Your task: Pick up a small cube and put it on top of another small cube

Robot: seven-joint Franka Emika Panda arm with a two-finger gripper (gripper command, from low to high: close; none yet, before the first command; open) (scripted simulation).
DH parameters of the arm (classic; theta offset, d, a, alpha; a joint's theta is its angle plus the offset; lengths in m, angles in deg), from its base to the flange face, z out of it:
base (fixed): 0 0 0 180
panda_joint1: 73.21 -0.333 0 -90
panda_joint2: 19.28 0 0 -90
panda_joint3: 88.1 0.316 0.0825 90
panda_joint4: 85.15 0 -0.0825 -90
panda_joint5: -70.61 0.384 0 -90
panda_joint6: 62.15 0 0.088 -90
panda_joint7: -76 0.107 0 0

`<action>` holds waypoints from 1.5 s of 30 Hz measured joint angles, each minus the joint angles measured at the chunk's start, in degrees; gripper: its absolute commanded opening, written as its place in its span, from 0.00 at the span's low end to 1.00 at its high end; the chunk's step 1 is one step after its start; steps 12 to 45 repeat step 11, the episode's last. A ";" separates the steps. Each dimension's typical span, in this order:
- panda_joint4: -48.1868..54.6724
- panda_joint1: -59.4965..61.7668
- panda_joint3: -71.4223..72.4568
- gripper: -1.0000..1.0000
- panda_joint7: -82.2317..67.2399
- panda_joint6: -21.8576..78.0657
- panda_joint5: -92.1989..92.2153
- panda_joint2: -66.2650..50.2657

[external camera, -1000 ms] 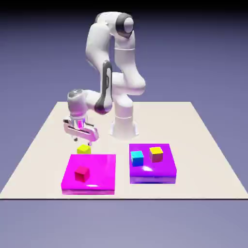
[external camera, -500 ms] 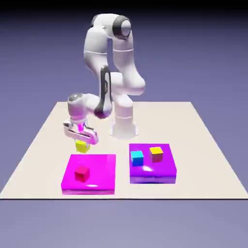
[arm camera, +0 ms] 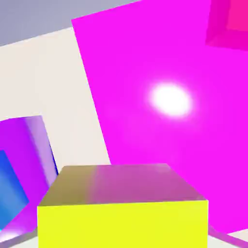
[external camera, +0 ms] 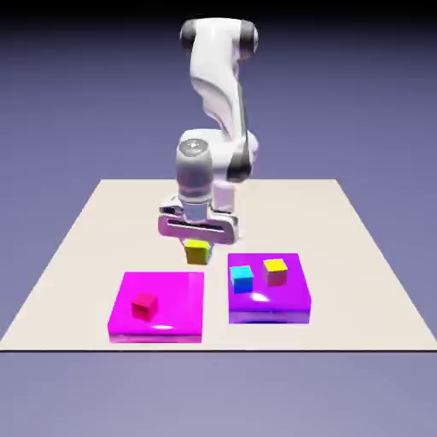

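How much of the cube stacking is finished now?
The pick looks done: the lime-yellow cube is between the fingers. Stacking remains: the red cube, blue cube and golden-yellow cube each have nothing on top.

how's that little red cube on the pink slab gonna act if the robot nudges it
The small red cube would probably slide rather than roll, given its flat faces. It looks rigid, with crisp edges and no sagging. The magenta slab under it has a glossy highlight, so it may slip easily.
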 measured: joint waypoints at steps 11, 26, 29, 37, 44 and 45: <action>-1.16 -1.99 2.61 1.00 2.94 -7.34 -0.55 -6.28; -1.16 -1.99 2.61 1.00 2.94 -7.34 -0.55 -6.28; -1.16 -1.99 2.61 1.00 2.94 -7.34 -0.55 -6.28; -1.16 -1.99 2.61 1.00 2.94 -7.34 -0.55 -6.28; -1.16 -1.99 2.61 1.00 2.94 -7.34 -0.55 -6.28; -1.16 -1.99 2.61 1.00 2.94 -7.34 -0.55 -6.28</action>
